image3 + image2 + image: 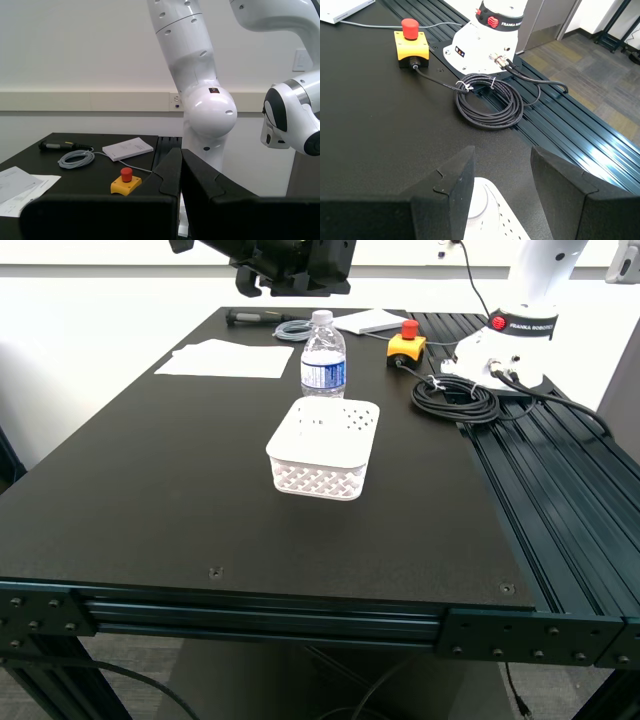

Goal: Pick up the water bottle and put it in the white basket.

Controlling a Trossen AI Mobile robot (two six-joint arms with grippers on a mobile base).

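Note:
The water bottle [323, 358], clear with a white cap and a blue-and-white label, stands upright on the black table just behind the white basket [323, 446]. The basket sits near the table's middle with its open top facing up. A dark gripper [293, 268] hangs at the exterior view's top edge, above and behind the bottle. In the first wrist view my first gripper [502, 165] is open, and the bottle's white cap [478, 202] and a corner of the basket [507, 227] show below the gap. My second gripper [180, 154] is shut on nothing, held level above the table.
A yellow box with a red button [405, 344] and a coiled black cable [456, 398] lie by a white robot base [512, 338] at the exterior view's right. Papers [228, 359], a grey cable coil [293, 330] and a booklet [370, 320] lie at the back. Grooved rails [560, 490] run along the right.

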